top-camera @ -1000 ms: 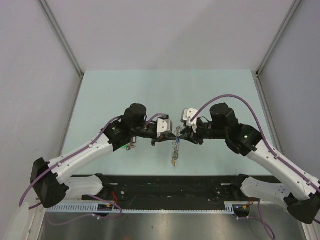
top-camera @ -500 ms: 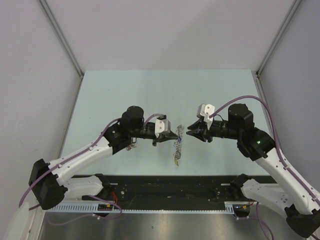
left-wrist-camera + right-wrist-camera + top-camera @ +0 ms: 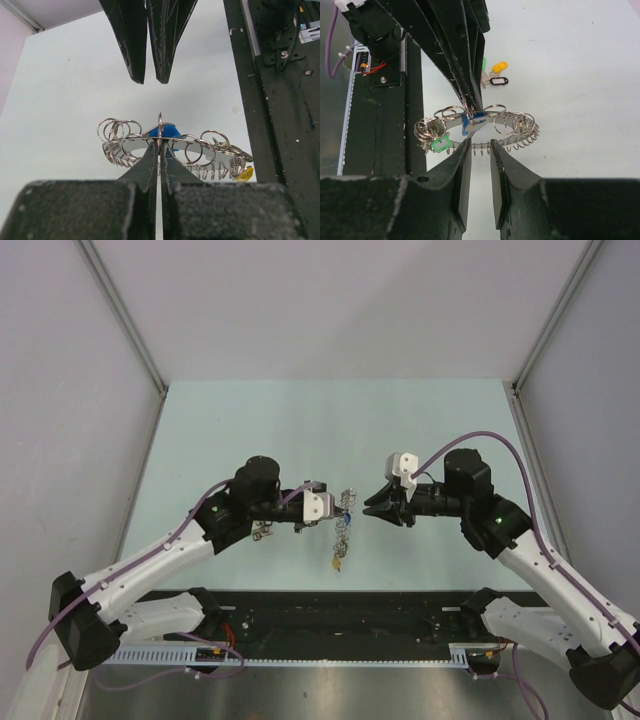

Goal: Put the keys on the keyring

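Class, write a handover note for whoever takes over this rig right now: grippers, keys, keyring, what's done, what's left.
Left gripper: shut on the rim of the keyring.
Right gripper: open, empty, facing it, not touching.
Loose keys: on the table by the left arm.
Done: a few coloured tags hang on the ring.
Left: pick up and thread the loose keys.

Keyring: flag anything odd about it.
Nothing looks damaged. The keyring hangs in mid-air, pinched at its rim by the shut left end effector; the right end effector faces it, holding nothing.
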Controlling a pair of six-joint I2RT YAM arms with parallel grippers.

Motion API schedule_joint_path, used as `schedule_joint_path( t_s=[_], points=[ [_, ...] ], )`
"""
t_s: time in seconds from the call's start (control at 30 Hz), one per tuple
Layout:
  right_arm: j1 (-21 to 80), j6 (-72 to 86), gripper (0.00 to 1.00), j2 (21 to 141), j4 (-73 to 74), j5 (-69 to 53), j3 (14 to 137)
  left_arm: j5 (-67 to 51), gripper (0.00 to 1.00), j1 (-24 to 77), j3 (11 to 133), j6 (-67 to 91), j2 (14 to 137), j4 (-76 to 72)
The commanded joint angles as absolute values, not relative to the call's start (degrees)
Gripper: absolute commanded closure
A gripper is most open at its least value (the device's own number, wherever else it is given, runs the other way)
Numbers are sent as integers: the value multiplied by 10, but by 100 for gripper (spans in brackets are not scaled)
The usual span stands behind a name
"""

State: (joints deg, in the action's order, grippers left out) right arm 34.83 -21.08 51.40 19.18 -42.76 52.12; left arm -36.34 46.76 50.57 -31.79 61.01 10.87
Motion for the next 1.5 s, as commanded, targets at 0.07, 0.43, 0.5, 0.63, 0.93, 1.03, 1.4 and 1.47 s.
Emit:
schedule_joint_path(
  t_s=[0.07, 0.43, 0.5, 0.63, 0.93, 1.03, 1.4, 1.47],
  points=[
    [359, -220, 74, 535, 133, -432, 519, -354, 100, 469, 513, -365, 585, 93],
    [384, -228, 81, 547, 127, -428, 519, -383, 100, 469, 500, -330, 575, 45],
    [387, -229, 81, 549, 129, -425, 519, -388, 100, 469, 498, -323, 575, 38],
    [391, -229, 81, 548, 129, -420, 519, -403, 100, 469, 497, -312, 576, 29],
    [392, -230, 94, 547, 130, -420, 519, -412, 100, 469, 499, -304, 582, 27],
    [392, -230, 100, 543, 133, -415, 519, -406, 100, 469, 507, -308, 591, 44],
    [408, -236, 100, 540, 142, -385, 523, -368, 100, 474, 548, -301, 635, 105],
    [412, -237, 100, 540, 145, -376, 525, -360, 100, 476, 555, -301, 640, 112]
  ],
)
